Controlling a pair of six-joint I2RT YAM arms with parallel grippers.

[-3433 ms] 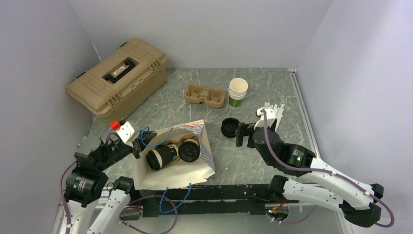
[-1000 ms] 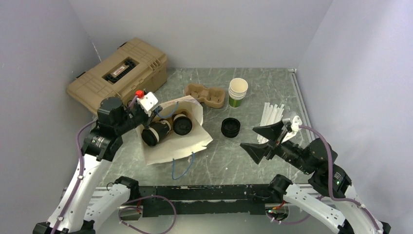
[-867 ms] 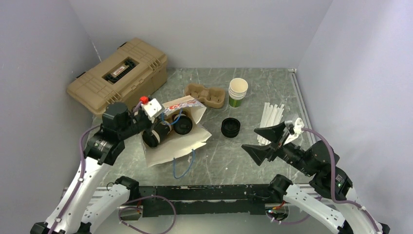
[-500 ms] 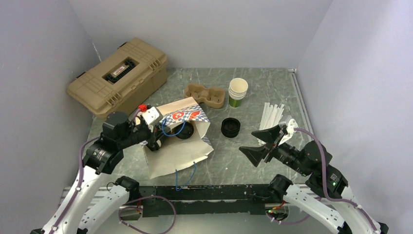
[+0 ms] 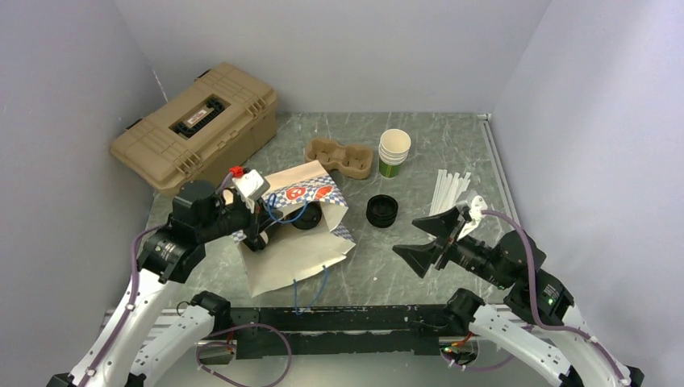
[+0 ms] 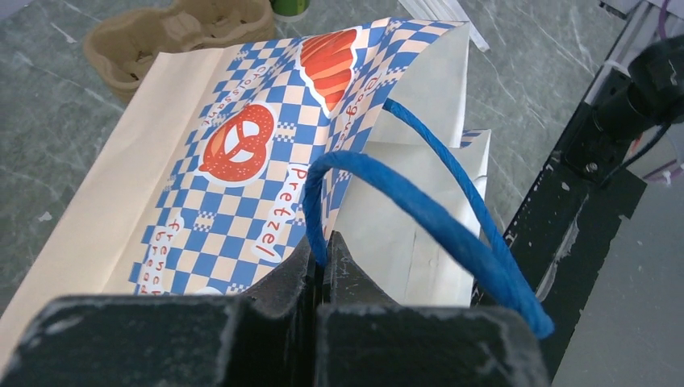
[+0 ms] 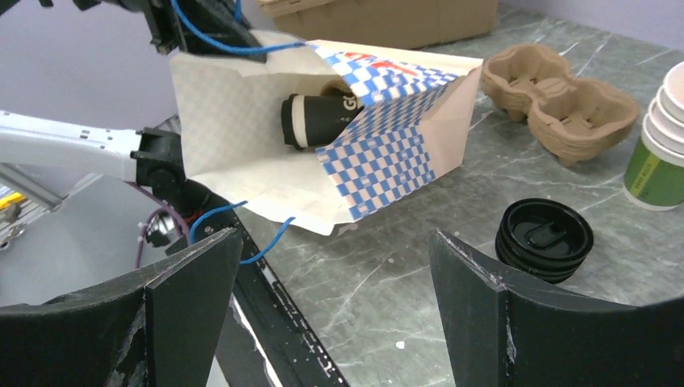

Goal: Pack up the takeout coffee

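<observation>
Marble table (image 5: pixel 419 153): coffee (image 7: pixel 319 121) inside bag (image 5: pixel 302 193); left gripper (image 6: pixel 321 251) clamped on blue handle (image 6: pixel 419 210), right gripper (image 5: pixel 406 235) wide, empty; bag not yet upright

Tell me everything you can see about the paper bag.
The paper bag is white with a blue checked print showing a red pretzel and croissant, and has two blue cord handles. It lies on its side on the table, mouth open toward the arms' bases. The shut left claw pinches one of them, holding the upper edge up; the other trails loose. Two lidded takeout coffees lie inside.
</observation>
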